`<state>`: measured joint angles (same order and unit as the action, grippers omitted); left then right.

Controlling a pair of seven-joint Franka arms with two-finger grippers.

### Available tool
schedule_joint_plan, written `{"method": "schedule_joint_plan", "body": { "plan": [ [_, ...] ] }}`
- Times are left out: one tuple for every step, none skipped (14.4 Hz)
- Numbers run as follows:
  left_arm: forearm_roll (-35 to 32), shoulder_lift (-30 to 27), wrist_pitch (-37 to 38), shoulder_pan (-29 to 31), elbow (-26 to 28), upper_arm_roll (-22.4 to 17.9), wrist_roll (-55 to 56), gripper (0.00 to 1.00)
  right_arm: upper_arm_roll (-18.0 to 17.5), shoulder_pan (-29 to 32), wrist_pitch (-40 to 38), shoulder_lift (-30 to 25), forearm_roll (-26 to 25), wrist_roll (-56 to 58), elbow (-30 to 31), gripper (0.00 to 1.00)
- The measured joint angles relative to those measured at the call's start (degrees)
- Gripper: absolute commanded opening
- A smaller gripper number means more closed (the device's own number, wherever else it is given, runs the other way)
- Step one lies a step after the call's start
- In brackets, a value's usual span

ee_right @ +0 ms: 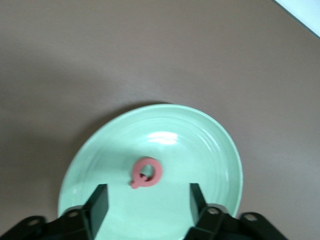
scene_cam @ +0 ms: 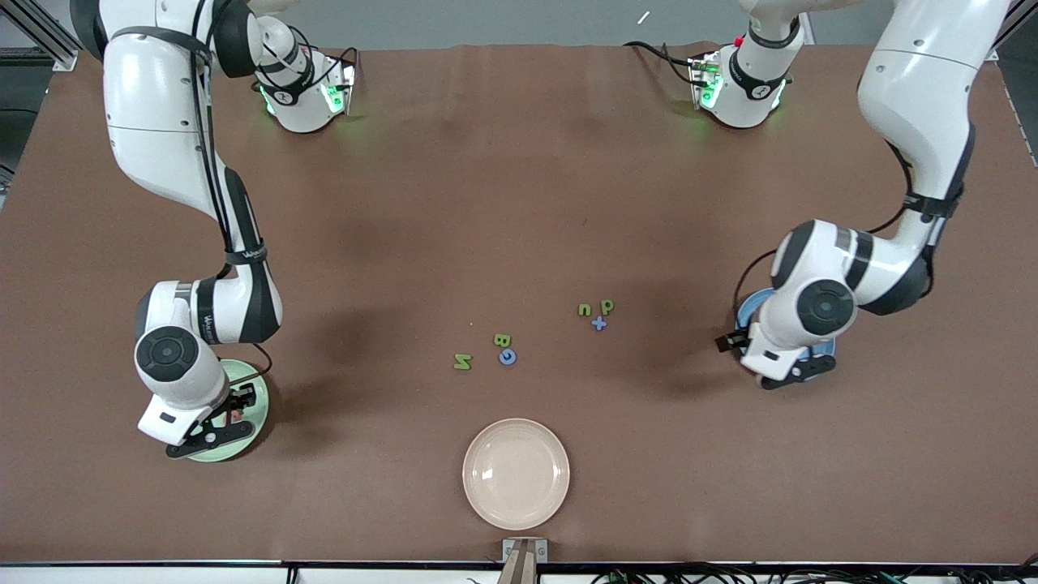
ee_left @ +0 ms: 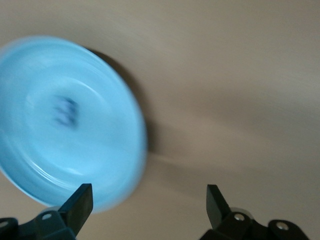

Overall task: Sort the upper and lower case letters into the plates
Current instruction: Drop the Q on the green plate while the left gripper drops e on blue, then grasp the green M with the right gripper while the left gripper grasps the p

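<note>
My right gripper (ee_right: 147, 200) hangs open and empty over the pale green plate (ee_right: 200, 145) at the right arm's end of the table. A pink Q (ee_right: 145, 172) lies flat in that plate. My left gripper (ee_left: 148, 205) is open and empty above the edge of the sky blue plate (ee_left: 100, 150) at the left arm's end. A dark blurred letter (ee_left: 66, 111) lies in the blue plate. On the table's middle lie a green N (scene_cam: 462, 362), a green B (scene_cam: 502, 340), a blue O (scene_cam: 508, 356), a green n (scene_cam: 584, 309), a green P (scene_cam: 606, 306) and a blue plus sign (scene_cam: 598, 323).
A cream-beige plate (scene_cam: 516, 472) sits near the table's front edge, nearer to the front camera than the loose letters. In the front view the arms' wrists cover much of the green plate (scene_cam: 258, 422) and the blue plate (scene_cam: 748, 304).
</note>
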<state>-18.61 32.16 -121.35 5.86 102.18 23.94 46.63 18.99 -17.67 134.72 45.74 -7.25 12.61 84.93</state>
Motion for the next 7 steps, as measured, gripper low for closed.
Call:
{"method": "schedule_joint_plan", "body": {
  "plan": [
    [0.1,0.1,0.1,-0.4,0.0,2.5,3.8,0.97,-0.5,-0.6,-0.4,-0.1,1.4,-0.3,-0.1,0.99],
    [0.1,0.4,0.2,-1.0,0.1,4.7,7.1,0.95,-1.0,-1.5,-1.7,-0.1,3.7,-0.9,-0.3,0.99],
    [0.1,0.8,0.2,-2.0,0.1,6.0,9.6,0.92,-1.4,-2.7,-3.1,-0.2,7.1,-1.7,-0.5,0.99],
    [0.1,1.3,0.2,-3.4,0.1,6.6,11.0,0.9,-1.7,-4.3,-4.4,-0.4,10.9,-3.2,-0.8,0.99],
    [0.1,1.9,0.1,-4.9,0.2,6.7,11.7,0.86,-1.8,-6.3,-5.5,-0.7,14.5,-5.9,-1.1,0.99],
    [0.2,2.7,-0.1,-6.4,0.3,6.7,12.1,0.86,-1.9,-8.6,-6.2,-0.8,17.1,-10.1,-1.4,0.99],
    [0.2,3.4,-1.0,-7.8,0.4,6.7,12.9,0.85,-2.0,-11.0,-6.6,-1.0,18.3,-14.9,-1.5,0.99]
  ]
}}
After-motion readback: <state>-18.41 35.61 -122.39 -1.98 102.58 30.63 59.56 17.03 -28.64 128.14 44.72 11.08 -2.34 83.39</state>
